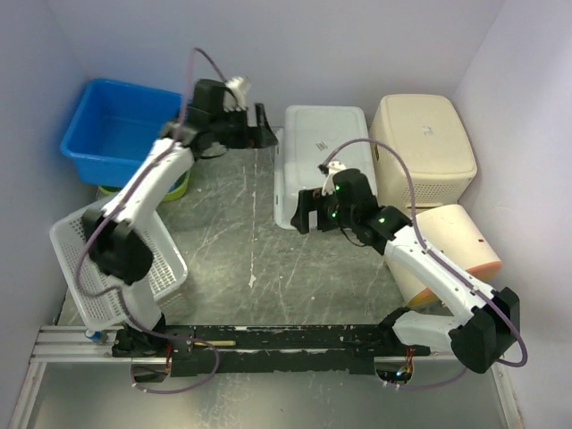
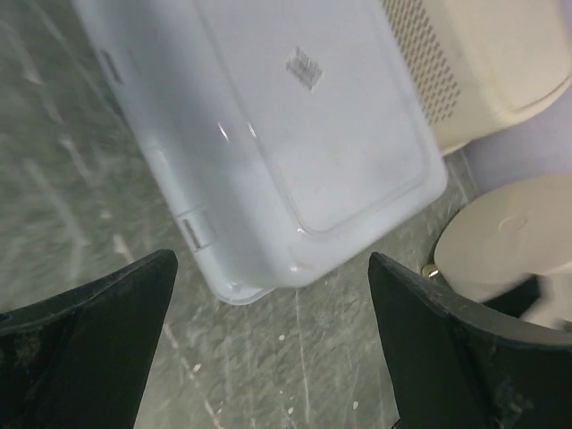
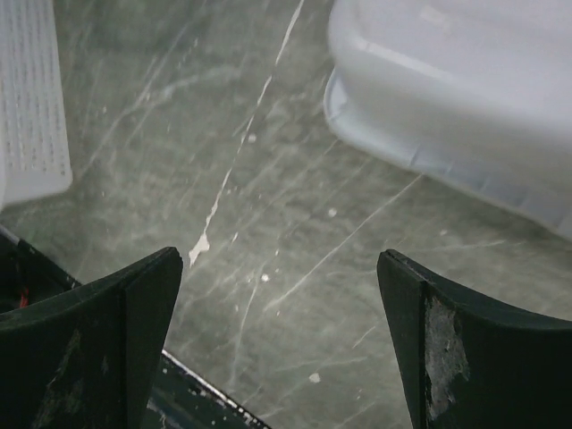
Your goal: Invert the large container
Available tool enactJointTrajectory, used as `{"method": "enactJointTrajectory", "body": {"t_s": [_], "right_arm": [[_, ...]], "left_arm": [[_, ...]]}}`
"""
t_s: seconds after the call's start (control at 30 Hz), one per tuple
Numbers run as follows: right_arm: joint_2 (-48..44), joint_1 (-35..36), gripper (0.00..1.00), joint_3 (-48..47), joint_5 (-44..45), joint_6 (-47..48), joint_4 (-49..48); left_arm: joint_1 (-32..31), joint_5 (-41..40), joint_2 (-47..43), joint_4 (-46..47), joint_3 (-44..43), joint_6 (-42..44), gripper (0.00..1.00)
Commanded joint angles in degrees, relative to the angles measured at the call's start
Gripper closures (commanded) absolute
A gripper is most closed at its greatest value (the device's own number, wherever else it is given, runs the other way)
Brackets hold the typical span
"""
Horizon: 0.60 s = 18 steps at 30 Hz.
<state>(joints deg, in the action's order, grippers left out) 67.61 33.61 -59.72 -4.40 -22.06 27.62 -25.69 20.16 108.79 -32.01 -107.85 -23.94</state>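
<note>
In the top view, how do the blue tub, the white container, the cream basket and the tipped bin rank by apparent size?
1. Blue tub, white container and cream basket: too alike to rank.
2. Tipped bin: looks smallest, though the right arm covers part of it.

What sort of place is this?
Likely a robot test cell, not a home: left arm and right arm bolted to a scratched table, plain walls boxing it in, plastic bins like the large container and blue tub.
</note>
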Motion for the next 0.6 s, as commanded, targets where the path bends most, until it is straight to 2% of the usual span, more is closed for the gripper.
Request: {"method": "enactJointTrajectory", "body": {"t_s": [0.0,0.17,0.37,0.57], "right_arm": [[1.7,1.99,0.08,5.89,-1.17,-4.42,-5.87],[8.01,2.01,0.08,6.69,6.01,-9.64,-12.14],[14.36,-0.17,0.06,3.57,13.95,-10.42,-18.34],[16.93,-6.42,0.06,4.52,13.66,-10.98,-25.13]], "left_arm": [[5.6,-10.67,-15.71,-5.88,4.16,3.2,0.0],[12.05,-15.43,-23.67,-10.18,8.9,3.2,0.01],[12.77,-18.32,-27.54,-10.96,15.4,2.95,0.0],[12.77,-18.41,-28.34,-11.19,17.3,3.2,0.0]]}}
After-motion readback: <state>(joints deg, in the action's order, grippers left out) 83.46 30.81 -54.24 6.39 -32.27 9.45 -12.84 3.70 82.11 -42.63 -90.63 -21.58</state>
